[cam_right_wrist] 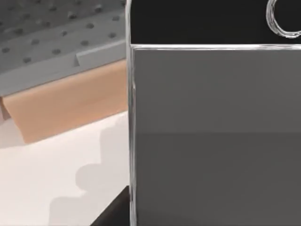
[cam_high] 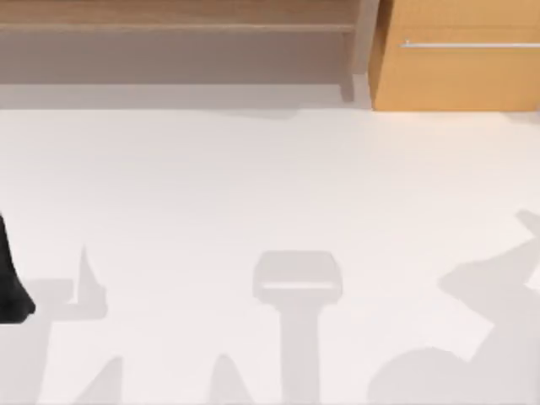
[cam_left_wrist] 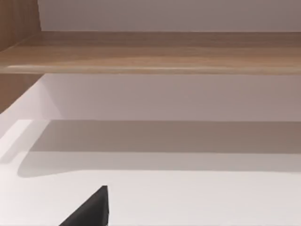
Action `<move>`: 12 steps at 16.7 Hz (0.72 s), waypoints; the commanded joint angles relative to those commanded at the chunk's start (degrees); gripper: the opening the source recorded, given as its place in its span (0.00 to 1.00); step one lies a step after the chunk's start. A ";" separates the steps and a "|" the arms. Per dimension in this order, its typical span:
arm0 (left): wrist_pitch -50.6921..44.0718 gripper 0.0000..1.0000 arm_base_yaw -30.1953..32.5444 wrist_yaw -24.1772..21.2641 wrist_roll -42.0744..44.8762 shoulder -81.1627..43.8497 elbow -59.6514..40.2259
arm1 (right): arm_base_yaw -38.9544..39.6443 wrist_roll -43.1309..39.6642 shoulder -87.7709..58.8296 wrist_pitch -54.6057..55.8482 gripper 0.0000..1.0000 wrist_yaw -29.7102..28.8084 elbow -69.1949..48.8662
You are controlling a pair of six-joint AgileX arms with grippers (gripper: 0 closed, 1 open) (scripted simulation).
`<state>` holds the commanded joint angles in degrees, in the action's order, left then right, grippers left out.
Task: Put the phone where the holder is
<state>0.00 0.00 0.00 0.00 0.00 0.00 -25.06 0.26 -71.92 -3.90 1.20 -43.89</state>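
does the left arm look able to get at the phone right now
Probably not: the left arm sits at the table's far left edge, while the phone fills the right wrist view, close against that arm's camera.

Light is bright and even across the white worktop [cam_high: 253, 177], with no glare or hot spots. In the top view grey shadows lie on its near half: a boxy shape on a stem near the middle, spiky shapes toward the left, and a large angled mass at the right. Their edges are fairly crisp. A band of shade runs under the wooden shelf [cam_high: 177, 17] at the far side. In the left wrist view the shelf throws a wide, crisp-edged shadow across the wall and surface. In the right wrist view the phone [cam_right_wrist: 211, 132] sits very close, its grey screen flat and dull, its silver rim catching a thin bright line; a stepped shadow falls beside it.
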 joint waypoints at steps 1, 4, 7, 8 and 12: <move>0.00 1.00 0.00 0.00 0.00 0.00 0.00 | -0.94 -0.73 0.02 1.52 0.00 0.76 0.38; 0.00 1.00 0.00 0.00 0.00 0.00 0.00 | -2.64 -2.57 -0.23 5.36 0.00 2.98 1.23; 0.00 1.00 0.00 0.00 0.00 0.00 0.00 | -3.05 -3.89 -0.71 8.01 0.00 4.82 1.70; 0.00 1.00 0.00 0.00 0.00 0.00 0.00 | -3.01 -4.21 -0.89 8.62 0.00 5.30 1.78; 0.00 1.00 0.00 0.00 0.00 0.00 0.00 | -2.70 -4.88 -1.38 9.75 0.00 6.29 1.86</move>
<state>0.00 0.00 0.00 0.00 0.00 0.00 -27.75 -4.62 -73.30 5.86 7.49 -42.03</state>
